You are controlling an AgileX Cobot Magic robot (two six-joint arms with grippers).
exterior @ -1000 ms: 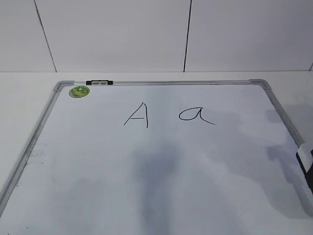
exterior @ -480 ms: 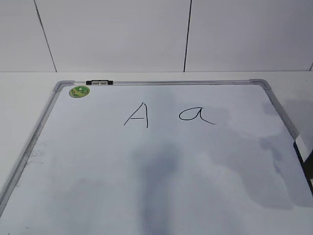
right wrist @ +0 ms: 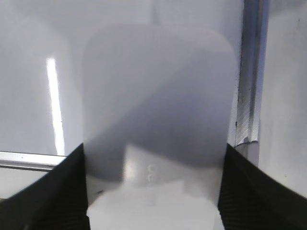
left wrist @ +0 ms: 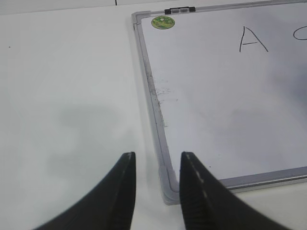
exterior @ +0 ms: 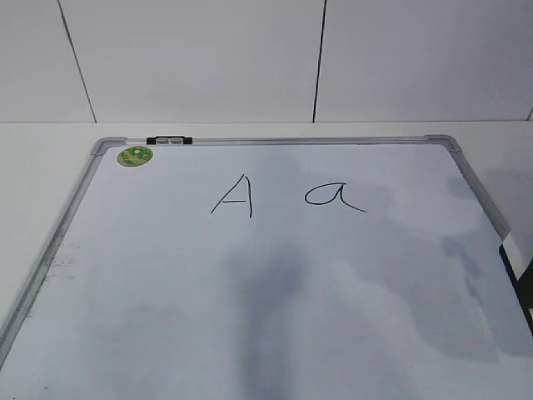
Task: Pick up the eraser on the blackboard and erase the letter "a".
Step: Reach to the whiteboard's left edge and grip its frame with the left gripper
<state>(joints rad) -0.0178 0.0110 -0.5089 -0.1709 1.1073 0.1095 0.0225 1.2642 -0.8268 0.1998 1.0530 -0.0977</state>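
Observation:
The blackboard [exterior: 275,140] is a white board with a grey frame, lying flat on the table. The letter "a" [exterior: 333,197] is written in black right of centre, beside a capital "A" [exterior: 233,196]. My right gripper [right wrist: 153,158] is shut on the eraser [right wrist: 158,96], a white rounded block held between both jaws above the board's right frame [right wrist: 250,72]. In the exterior view only a dark sliver of it [exterior: 520,279] shows at the right border. My left gripper [left wrist: 158,156] is open and empty over the board's near-left corner [left wrist: 168,189].
A round green magnet [exterior: 135,155] sits in the board's far-left corner, also in the left wrist view [left wrist: 163,22]. A black clip [exterior: 169,141] is on the far frame. White table surrounds the board; a white wall stands behind.
The eraser and right gripper at the right border of the exterior view have hardly moved. Their shadow on the board has hardly moved either.

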